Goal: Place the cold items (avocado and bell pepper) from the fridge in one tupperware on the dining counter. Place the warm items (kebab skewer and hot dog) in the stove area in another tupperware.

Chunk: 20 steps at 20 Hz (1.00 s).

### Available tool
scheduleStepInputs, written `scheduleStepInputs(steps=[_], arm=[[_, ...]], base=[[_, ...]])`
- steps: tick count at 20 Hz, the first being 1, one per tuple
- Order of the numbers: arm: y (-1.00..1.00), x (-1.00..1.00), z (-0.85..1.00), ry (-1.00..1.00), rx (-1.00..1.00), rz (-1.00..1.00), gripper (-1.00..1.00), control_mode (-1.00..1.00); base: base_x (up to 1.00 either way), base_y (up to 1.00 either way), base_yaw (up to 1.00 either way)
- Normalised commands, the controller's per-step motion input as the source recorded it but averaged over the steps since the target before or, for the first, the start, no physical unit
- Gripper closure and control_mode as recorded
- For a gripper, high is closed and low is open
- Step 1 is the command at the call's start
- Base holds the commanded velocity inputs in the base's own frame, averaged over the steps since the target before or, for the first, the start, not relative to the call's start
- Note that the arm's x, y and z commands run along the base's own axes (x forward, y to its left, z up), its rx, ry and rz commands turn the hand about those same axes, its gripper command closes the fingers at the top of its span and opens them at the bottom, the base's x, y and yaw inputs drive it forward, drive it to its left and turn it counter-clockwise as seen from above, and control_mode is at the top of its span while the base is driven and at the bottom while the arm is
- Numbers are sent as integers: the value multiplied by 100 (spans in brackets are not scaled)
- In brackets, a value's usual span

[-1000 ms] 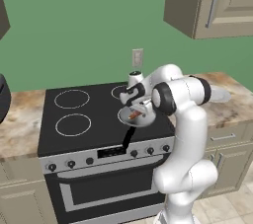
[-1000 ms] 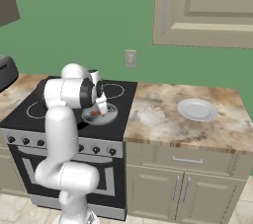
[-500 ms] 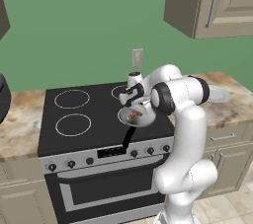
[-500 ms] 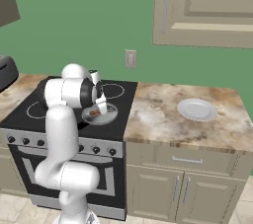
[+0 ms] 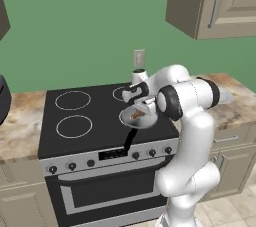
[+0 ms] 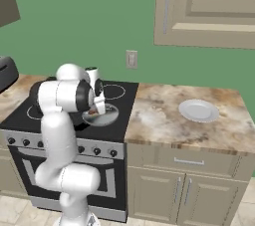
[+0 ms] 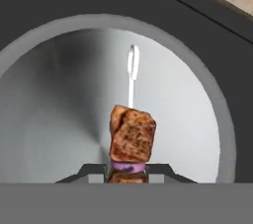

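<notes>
The kebab skewer (image 7: 131,136) lies in a round grey pan (image 7: 197,94) on the black stove. It carries a browned meat chunk with a purple slice below it, and its thin metal tip points away from the hand. My gripper (image 7: 127,171) reaches down into the pan and is shut on the skewer's near end, one fingertip on each side. From the base cameras, the gripper (image 5: 142,107) hangs over the pan (image 5: 131,119) at the stove's front right burner, with the skewer (image 5: 136,115) a small brown streak under it. From the right side, the gripper (image 6: 99,106) is partly hidden by the arm above the pan (image 6: 107,115).
The pan's dark handle (image 5: 128,141) sticks out toward the stove's front edge. A white plate (image 6: 198,110) rests on the marbled counter to the right. Wall cabinets hang above.
The jaws have closed from wide open onto the kebab skewer in the pan. The arm has barely moved.
</notes>
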Motion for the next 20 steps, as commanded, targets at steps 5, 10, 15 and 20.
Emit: scheduleStepInputs(steps=[5, 10, 15, 20], arm=[[0, -95, 96, -6, 0, 3, 100, -100], [0, -100, 100, -11, 0, 21, 100, -100], [-21, -100, 100, -7, 5, 38, 100, -100], [-3, -99, 73, 3, -17, 52, 100, -100]], base=[[0, 0, 0], [0, 0, 0], [0, 0, 0], [0, 0, 0]])
